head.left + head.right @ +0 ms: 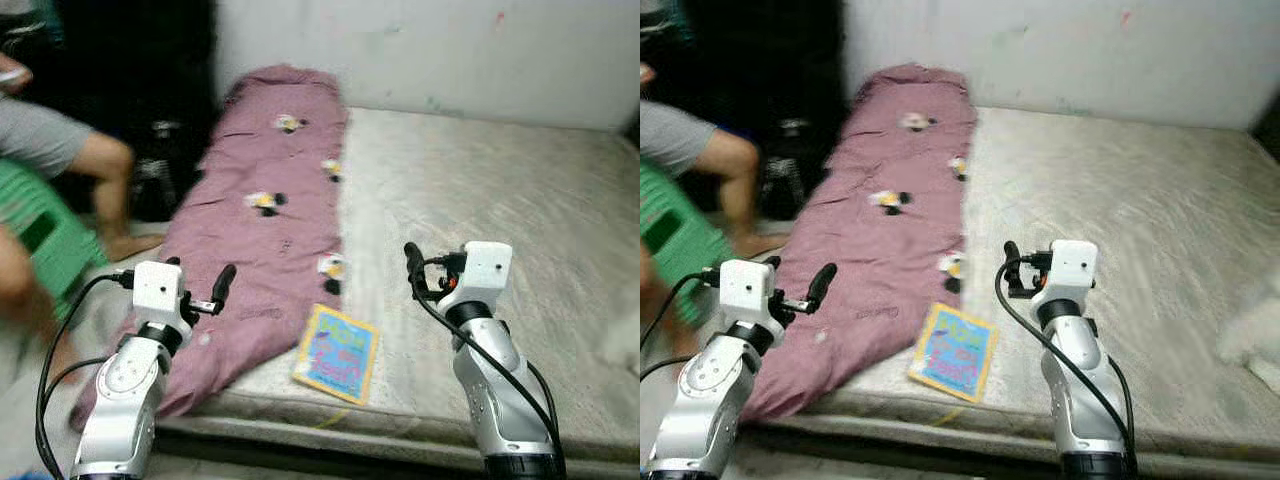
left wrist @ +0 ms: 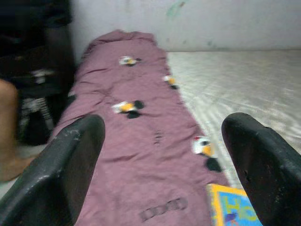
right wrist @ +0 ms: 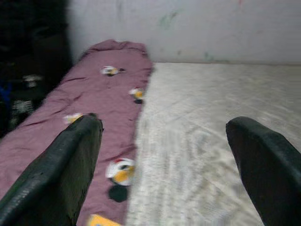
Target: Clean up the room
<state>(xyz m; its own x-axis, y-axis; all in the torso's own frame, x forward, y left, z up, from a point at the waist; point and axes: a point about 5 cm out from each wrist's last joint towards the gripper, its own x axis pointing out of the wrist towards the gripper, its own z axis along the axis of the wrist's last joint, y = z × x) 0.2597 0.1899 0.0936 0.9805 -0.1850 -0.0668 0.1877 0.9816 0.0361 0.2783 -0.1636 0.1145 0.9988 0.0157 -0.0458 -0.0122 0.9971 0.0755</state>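
Note:
A mauve blanket (image 1: 262,250) with small penguin prints lies along the left side of a bare grey mattress (image 1: 500,180), hanging over its front corner. A colourful children's book (image 1: 337,352) lies flat near the mattress's front edge, just right of the blanket. My left gripper (image 1: 207,288) hovers open over the blanket's lower end, left of the book, and the book's corner (image 2: 235,207) shows between its fingers. My right gripper (image 1: 424,272) is held open above the mattress, right of the book and a little behind it. Neither holds anything.
A person sits at the far left on a green stool (image 1: 45,235), one bare leg (image 1: 105,165) close to the bed's side. Dark clutter (image 1: 155,170) stands beside the blanket's far end. A white fluffy thing (image 1: 1252,335) lies at the mattress's right edge. A pale wall (image 1: 450,50) backs the bed.

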